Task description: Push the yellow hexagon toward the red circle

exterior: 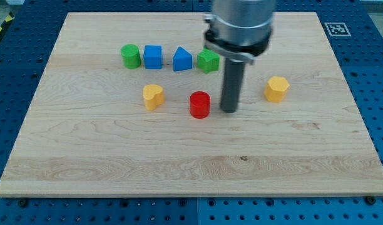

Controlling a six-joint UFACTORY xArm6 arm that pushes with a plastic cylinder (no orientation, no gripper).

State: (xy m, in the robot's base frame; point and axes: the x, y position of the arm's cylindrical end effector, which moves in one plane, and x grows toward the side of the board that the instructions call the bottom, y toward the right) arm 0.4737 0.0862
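The yellow hexagon (276, 89) lies on the wooden board at the view's right. The red circle (199, 104) lies near the board's middle, well to the hexagon's left. My tip (228, 110) rests on the board just right of the red circle, between it and the yellow hexagon, with a small gap to the circle. The rod rises from the tip to the arm's grey body at the view's top.
A yellow heart-shaped block (153, 96) lies left of the red circle. Above, in a row from left to right: a green cylinder (130, 55), a blue cube (153, 56), a blue house-shaped block (182, 60), a green block (208, 60) partly behind the arm. The wooden board (116, 156) rests on a blue pegboard.
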